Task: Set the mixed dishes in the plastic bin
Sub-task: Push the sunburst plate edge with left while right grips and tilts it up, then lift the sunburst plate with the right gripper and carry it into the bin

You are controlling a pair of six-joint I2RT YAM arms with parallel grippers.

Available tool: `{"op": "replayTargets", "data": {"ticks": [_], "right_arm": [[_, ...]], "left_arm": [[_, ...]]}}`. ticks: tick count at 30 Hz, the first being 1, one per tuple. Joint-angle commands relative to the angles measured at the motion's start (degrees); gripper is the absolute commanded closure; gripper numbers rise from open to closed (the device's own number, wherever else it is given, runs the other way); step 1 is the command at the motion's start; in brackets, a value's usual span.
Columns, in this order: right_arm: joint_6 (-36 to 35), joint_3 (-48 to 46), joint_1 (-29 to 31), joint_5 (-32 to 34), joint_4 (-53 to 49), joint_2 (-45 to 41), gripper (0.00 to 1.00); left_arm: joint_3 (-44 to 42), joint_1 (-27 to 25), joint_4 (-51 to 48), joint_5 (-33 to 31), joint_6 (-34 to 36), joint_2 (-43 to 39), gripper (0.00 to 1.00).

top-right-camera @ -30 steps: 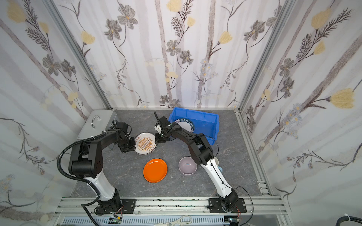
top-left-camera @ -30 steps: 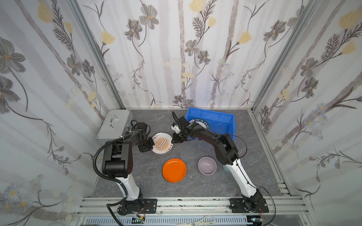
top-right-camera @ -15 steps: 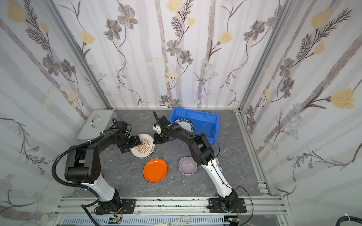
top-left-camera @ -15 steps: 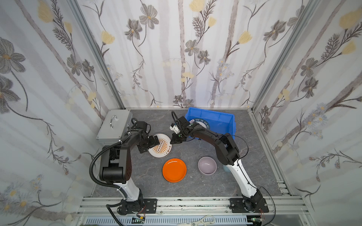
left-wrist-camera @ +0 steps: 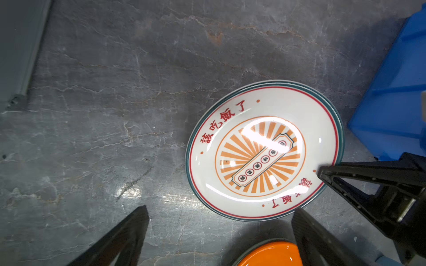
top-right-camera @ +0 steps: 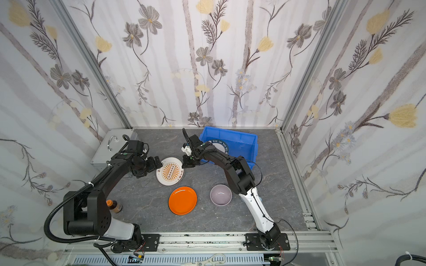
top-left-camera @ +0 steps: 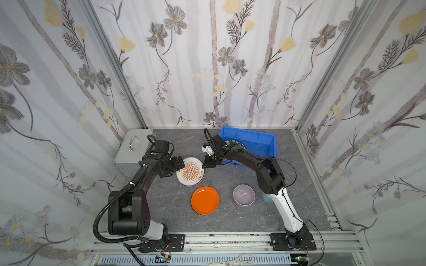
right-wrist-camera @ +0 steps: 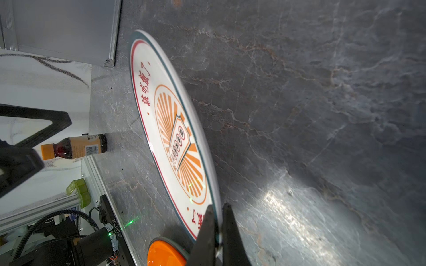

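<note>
- Standing at the far left of both top views, a silver metal case (top-left-camera: 133,149) sits against the wall.
- The left gripper (top-left-camera: 178,164) is released, its jaws spread wide and empty, with the tips just short of the sunburst plate's near rim.
- The sunburst plate (top-left-camera: 190,171) is held above the grey table (top-left-camera: 161,202), between the two grippers and well outside the bin.
- The right gripper (top-left-camera: 205,164) is clenched on that plate's rim; the right wrist view shows a finger (right-wrist-camera: 207,221) on each face of the edge.
- The orange plate (top-left-camera: 205,200) and the lilac bowl (top-left-camera: 244,194) rest side by side on the table, apart from each other, nearer the front.
- The pale-blue mug (top-left-camera: 265,197) peeks out behind the right arm, beside the bowl.
- The blue plastic bin (top-left-camera: 250,133) stands at the back right, with the green-lettered plate (top-left-camera: 238,143) inside it.
</note>
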Motion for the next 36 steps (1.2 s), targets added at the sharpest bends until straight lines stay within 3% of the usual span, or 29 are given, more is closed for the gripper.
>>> {"op": "replayTargets", "data": {"ticks": [1, 19, 29, 36], "right_arm": [[-0.8, 0.3, -0.16, -0.59, 0.54, -1.43, 0.96], [1.96, 1.56, -2.09, -7.43, 2.84, -3.48, 0.97], [3.15, 2.87, -3.48, -7.19, 3.21, -6.58, 0.97], [1.88, 2.78, -8.06, -5.47, 1.54, -10.37, 0.97]], "left_arm": [[0.8, 0.11, -1.72, -2.38, -0.16, -1.65, 0.0], [2.28, 0.29, -2.96, -3.59, -0.29, -4.02, 0.0], [3.46, 1.07, -2.97, -6.11, 0.78, -7.3, 0.0], [3.73, 1.34, -2.04, -6.4, 0.69, -8.29, 0.0]]}}
